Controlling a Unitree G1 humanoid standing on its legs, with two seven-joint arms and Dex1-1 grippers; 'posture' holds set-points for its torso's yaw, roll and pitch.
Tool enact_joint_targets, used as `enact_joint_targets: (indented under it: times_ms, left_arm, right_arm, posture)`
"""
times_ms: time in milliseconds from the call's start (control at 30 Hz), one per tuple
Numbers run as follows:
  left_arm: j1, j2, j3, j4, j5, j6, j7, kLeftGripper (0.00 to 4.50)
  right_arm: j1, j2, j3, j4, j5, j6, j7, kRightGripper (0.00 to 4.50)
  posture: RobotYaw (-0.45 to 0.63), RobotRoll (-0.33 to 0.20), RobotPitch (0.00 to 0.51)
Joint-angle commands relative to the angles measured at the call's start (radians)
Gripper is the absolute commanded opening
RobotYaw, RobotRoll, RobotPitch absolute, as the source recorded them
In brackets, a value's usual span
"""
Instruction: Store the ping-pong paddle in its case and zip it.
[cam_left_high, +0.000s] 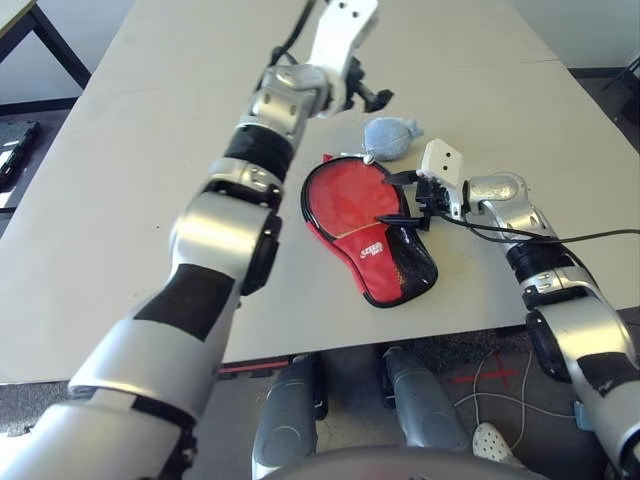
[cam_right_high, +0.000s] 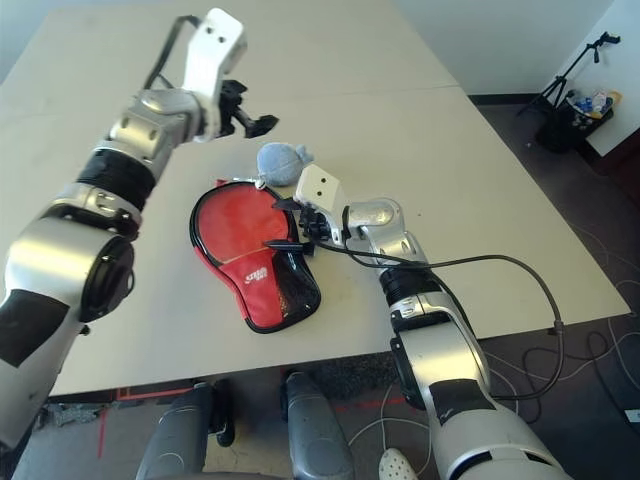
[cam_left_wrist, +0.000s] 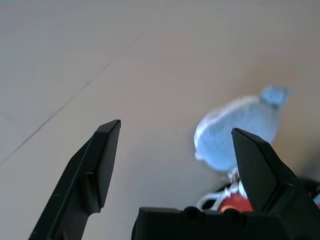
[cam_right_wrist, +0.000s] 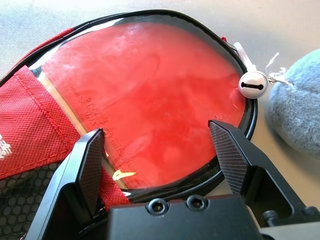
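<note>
Paddle (cam_right_wrist: 150, 100) lying inside the unzipped case (cam_left_high: 385, 270) on the table (cam_left_high: 130, 180), right gripper (cam_right_wrist: 157, 155) spread wide over it, left gripper (cam_left_wrist: 175, 165) raised, spread, empty, blue-grey plush toy just beside the case

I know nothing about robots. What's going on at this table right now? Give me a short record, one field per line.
Surface: pale table
Case: paddle-shaped red fabric case with black zipper edging, lying flat and unzipped
Paddle: round red rubber-faced ping-pong paddle lying inside the open case
Beside the case: small blue-grey plush toy on a cord with a small white bell
Left pincer: open, raised above the table, holding nothing
Right pincer: open, at the case's edge, over the paddle
Zipping: not yet done
</note>
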Motion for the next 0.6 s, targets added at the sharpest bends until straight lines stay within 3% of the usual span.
enact_joint_targets:
  times_ms: [33, 333, 600]
  left_arm:
    - [0.114, 0.049, -0.043, -0.186, -0.002, 0.094, -0.092, 4.50]
    - [0.421, 0.158, -0.094, -0.615, -0.049, 0.254, -0.227, 4.50]
    - [0.530, 0.165, -0.132, -0.717, -0.072, 0.300, -0.237, 4.50]
  right_arm:
    - [0.060, 0.011, 0.076, 0.066, -0.065, 0.025, 0.005, 4.46]
    - [0.054, 0.014, 0.078, 0.074, -0.066, 0.025, 0.010, 4.46]
    - [0.053, 0.012, 0.078, 0.076, -0.066, 0.025, 0.011, 4.46]
  posture:
    - [-0.06, 0.000, 0.216]
    - [-0.05, 0.000, 0.226]
    - [-0.06, 0.000, 0.228]
